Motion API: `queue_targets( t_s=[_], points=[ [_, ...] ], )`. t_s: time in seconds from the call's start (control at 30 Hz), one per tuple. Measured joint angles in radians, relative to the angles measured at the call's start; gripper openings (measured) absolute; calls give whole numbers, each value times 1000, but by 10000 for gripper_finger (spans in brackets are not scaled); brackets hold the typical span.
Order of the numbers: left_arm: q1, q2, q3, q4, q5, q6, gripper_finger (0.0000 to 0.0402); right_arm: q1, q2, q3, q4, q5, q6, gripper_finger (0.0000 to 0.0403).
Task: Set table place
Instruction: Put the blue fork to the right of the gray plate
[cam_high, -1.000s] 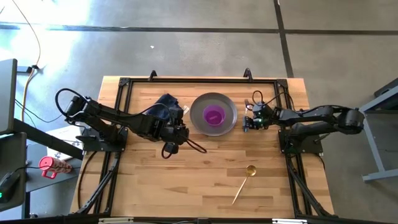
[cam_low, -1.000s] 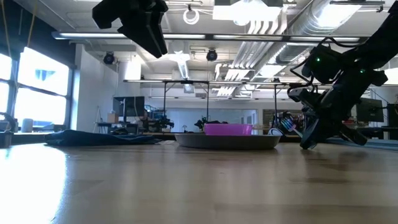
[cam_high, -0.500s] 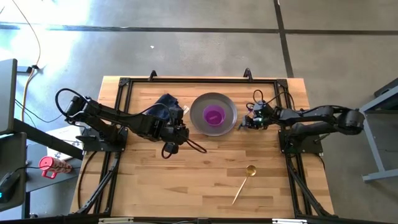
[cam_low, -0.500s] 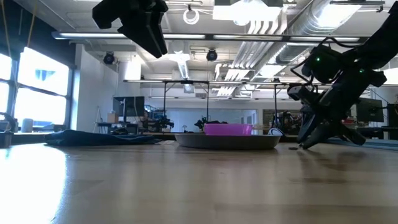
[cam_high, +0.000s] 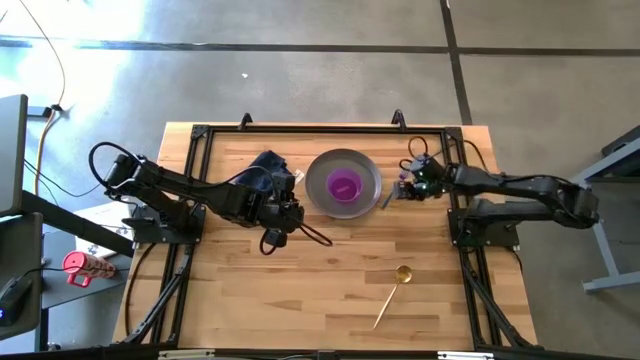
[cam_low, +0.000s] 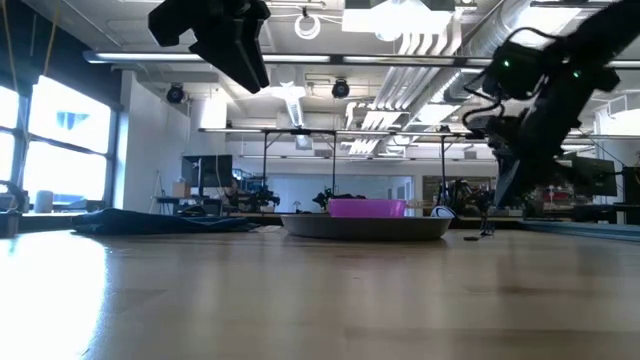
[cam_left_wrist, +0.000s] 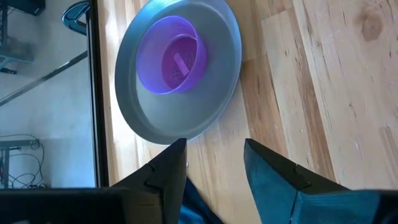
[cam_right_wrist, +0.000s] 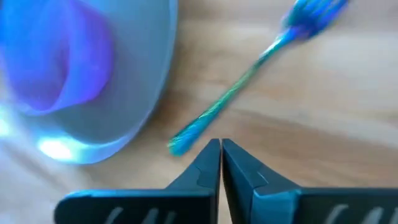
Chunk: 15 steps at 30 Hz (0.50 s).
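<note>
A round grey plate (cam_high: 343, 183) sits on the table (cam_high: 330, 300) with a magenta bowl (cam_high: 345, 186) inside it. The teal-handled fork (cam_right_wrist: 249, 74) lies flat on the wood just right of the plate and also shows in the high view (cam_high: 387, 201). My right gripper (cam_right_wrist: 221, 152) hovers over the fork's handle end, shut and empty. My left gripper (cam_left_wrist: 214, 155) is open and empty above the table, near the plate's left side. The navy napkin (cam_high: 268, 168) lies crumpled left of the plate. The gold spoon (cam_high: 392, 293) lies toward the near right.
A black metal frame (cam_high: 320, 128) runs along the table's edges. Bare wood spans the near half of the table between the arms' bases, except for the spoon.
My right gripper has risen from the table beside the plate and drawn back a little toward the far right. The fork, which stood tilted at its fingers, now lies flat on the wood next to the plate.
</note>
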Motion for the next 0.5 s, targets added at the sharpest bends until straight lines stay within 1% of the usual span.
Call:
queue_targets(
  t_s=[0.13, 0.2, 0.3, 0.37, 0.5],
  points=[
    [0, 0, 0, 1, 0, 0, 146, -10, 43, 144, -197, 157, -104, 2],
    [0, 0, 0, 2, 0, 0, 146, -29, 85, 190, -226, 195, -147, 1],
    [0, 0, 0, 2, 0, 0, 146, -64, 169, 217, -222, 197, -202, 0],
    [0, 0, 0, 2, 0, 0, 146, -79, 234, 217, -220, 176, -233, 0],
    [0, 0, 0, 2, 0, 0, 146, -89, 349, 217, -226, 164, -279, 0]
  ],
)
